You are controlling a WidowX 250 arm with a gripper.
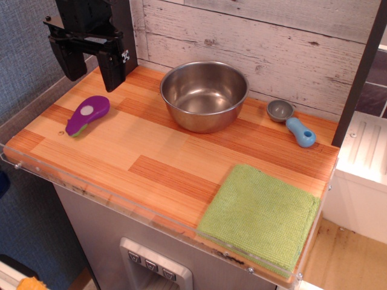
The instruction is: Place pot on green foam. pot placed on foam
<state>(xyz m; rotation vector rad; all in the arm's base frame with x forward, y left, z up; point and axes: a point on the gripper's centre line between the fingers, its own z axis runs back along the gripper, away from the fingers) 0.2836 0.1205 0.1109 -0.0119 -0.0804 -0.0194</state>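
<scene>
one pot (204, 95), one green foam (261, 215)

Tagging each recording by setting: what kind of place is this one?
Probably a toy kitchen set: a small wooden countertop against a whitewashed plank wall, holding a steel pot, a toy eggplant and a blue-handled scoop. The gripper hangs above.

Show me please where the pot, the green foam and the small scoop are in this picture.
pot (204, 96): the only camera view, on its inner bottom.
green foam (260, 216): same view, on the middle of the pad.
scoop (300, 132): same view, on its blue handle.
</scene>
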